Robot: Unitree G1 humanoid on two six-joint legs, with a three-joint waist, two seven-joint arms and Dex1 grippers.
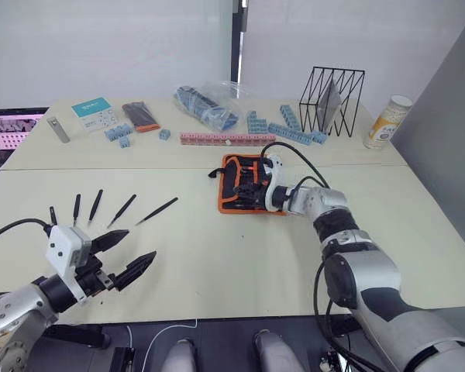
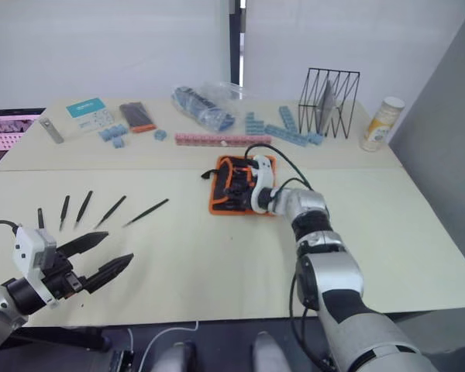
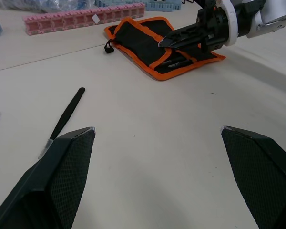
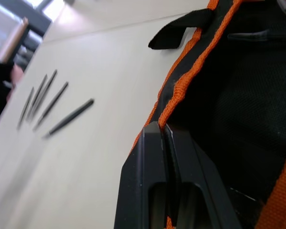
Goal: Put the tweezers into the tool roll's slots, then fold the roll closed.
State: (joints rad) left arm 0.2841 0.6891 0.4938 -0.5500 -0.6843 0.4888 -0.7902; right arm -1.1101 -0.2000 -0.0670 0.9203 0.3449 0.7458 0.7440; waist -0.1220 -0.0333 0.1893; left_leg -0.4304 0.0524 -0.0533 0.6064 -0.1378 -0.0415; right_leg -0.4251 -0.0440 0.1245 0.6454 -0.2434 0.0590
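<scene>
Pale beige tabletop (image 1: 217, 256) against white wall; far edge cluttered with blue blocks, pink strip, black wire rack (image 1: 332, 99), yellow bottle.

Left side: left gripper (image 1: 120, 257) hovering low over near edge, black fingers spread wide, holding nothing. Just beyond it, five slim black pointed metal tweezers (image 1: 122, 210) fanned in a row on bare table, none touching another, none picked up yet.

Centre-right: black fabric tool roll with orange trim edging (image 1: 234, 186) lying open and flat, well apart from tweezers. Narrow black fabric slots (image 3: 178, 62) on inner face, at least one tweezer-like tool already in the roll.

Right: right gripper (image 1: 252, 188) resting over roll, fingers pressed together with no gap visible from wrist view; tips at orange edge (image 4: 178, 90). Whether any fabric pinched: cannot tell.

Judgement on step in hand (first pickup):
- Lower left fingers astride rightmost tweezer, nearest roll; grip mid-shaft, not point.
- Thin metal flat on table likely to slip; close slowly.
- Keep roll pinned so slot mouth stays put during insertion.
- Feed point-first along slot direction.
</scene>
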